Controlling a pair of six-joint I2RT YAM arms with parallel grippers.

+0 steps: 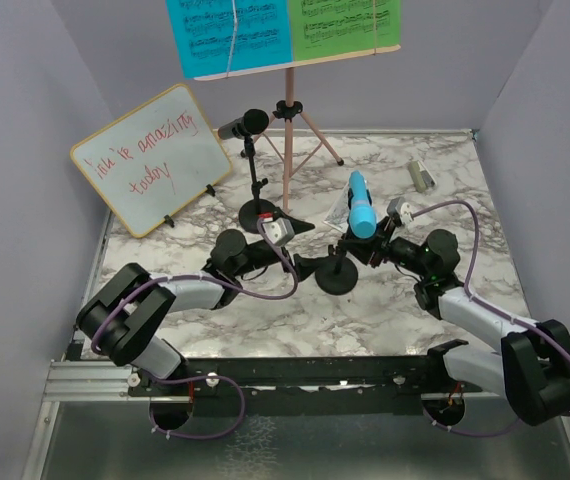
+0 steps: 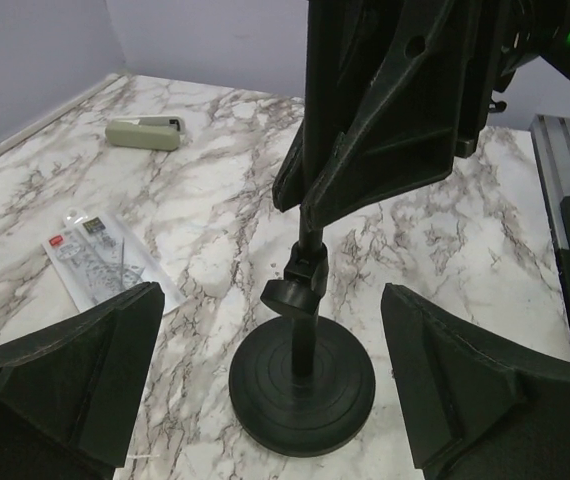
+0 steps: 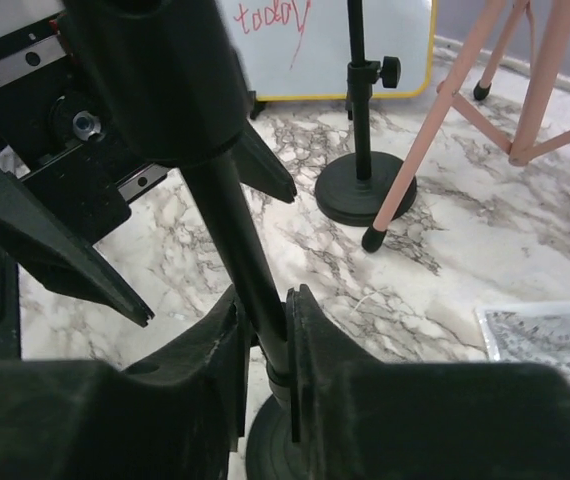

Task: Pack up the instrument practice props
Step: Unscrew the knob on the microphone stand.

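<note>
Right claw (image 3: 265, 345) clamps mic holder (image 3: 227, 225) (pink tripod (image 3: 439, 120) beyond).

Pink tripod music stand (image 1: 287, 150) stands upright by the marble table's (image 1: 465, 300) far edge, its tray holding a blue music sheet (image 1: 227, 35) on the left and a green music sheet (image 1: 345, 22) on the right. Just in front, a black round-based mic holder (image 1: 258, 214) carries a tilted black microphone (image 1: 244, 124). Mid-table, a second black round-based mic holder (image 1: 336, 275) carries a light-blue microphone (image 1: 361, 203), pointing toward the table's front.
</note>
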